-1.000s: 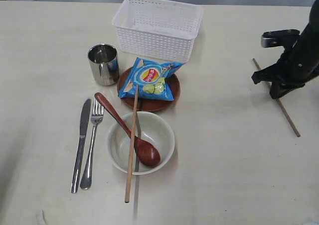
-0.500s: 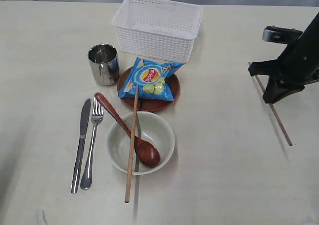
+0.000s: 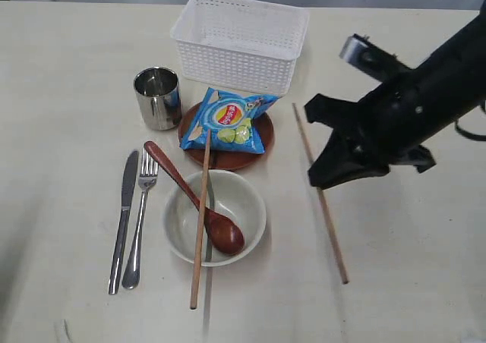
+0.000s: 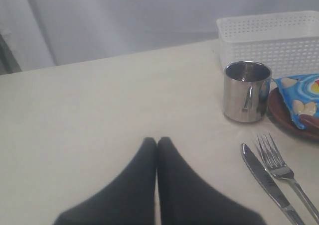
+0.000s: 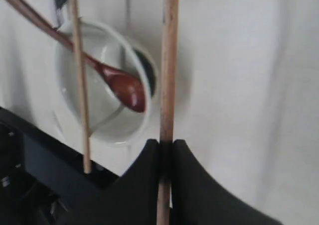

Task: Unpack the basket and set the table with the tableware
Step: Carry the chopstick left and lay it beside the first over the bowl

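My right gripper (image 3: pixel 323 174) (image 5: pixel 166 144) is shut on a long wooden chopstick (image 3: pixel 332 235) (image 5: pixel 168 60), which hangs over the table (image 3: pixel 395 282) right of the cream bowl (image 3: pixel 247 199) (image 5: pixel 107 130). A reddish wooden spoon (image 3: pixel 190 195) (image 5: pixel 119 88) and a second chopstick (image 3: pixel 201 214) (image 5: pixel 79 75) rest across the bowl. A blue crisp packet (image 3: pixel 230 121) lies on the reddish-brown plate (image 3: pixel 228 159). The steel cup (image 3: pixel 158 98) (image 4: pixel 245 91), knife (image 3: pixel 123 218) (image 4: pixel 264 177) and fork (image 3: pixel 140 221) (image 4: pixel 281 170) sit to the left. The white basket (image 3: pixel 241 41) (image 4: pixel 271 38) looks empty. My left gripper (image 4: pixel 157 141) is shut with nothing in it.
The dark right arm (image 3: pixel 425 100) reaches in from the right edge over the table. Bare tabletop lies at the front right and far left.
The right gripper has swung left toward the bowl, carrying the chopstick from the table's right side to just right of the plate and bowl. The other tableware has not moved.
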You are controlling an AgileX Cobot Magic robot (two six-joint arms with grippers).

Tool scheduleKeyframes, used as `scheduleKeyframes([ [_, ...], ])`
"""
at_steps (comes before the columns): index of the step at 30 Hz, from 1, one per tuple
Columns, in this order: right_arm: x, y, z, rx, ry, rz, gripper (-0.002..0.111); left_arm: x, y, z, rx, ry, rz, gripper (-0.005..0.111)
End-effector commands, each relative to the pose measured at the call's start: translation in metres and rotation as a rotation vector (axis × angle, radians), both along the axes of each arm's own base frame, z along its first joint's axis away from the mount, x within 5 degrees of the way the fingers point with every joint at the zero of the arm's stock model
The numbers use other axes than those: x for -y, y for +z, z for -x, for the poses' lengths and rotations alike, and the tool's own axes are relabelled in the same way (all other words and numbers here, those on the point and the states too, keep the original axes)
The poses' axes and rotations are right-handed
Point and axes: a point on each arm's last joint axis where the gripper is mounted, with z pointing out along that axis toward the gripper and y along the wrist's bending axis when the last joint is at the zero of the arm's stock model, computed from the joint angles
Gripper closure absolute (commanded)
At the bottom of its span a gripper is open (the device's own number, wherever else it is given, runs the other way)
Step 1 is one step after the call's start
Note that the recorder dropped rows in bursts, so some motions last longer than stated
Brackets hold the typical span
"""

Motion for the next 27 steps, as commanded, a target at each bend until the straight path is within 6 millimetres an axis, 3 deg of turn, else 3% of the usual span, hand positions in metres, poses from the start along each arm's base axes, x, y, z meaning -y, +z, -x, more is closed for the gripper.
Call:
scheduleKeyframes([
  [1,-0.041,-0.003,0.012,0.037,-0.045,-0.085,0.109,0.000,0.000,0.000,0.007,0.001,0.010,0.107],
  [4,-0.065,-0.008,0.015,0.081,-0.072,-0.110,0.109,0.000,0.000,0.000,0.007,0.001,0.010,0.107],
  [9,-0.086,-0.024,0.017,0.112,-0.116,-0.083,0.109,0.000,0.000,0.000,0.007,0.001,0.010,0.107],
  [16,-0.098,-0.051,0.020,0.024,-0.117,-0.039,0.109,0.000,0.000,0.000,0.007,0.001,0.010,0.107],
  [27,-0.107,-0.048,0.020,0.040,-0.077,-0.060,0.109,0.000,0.000,0.000,0.007,0.001,0.010,0.107],
])
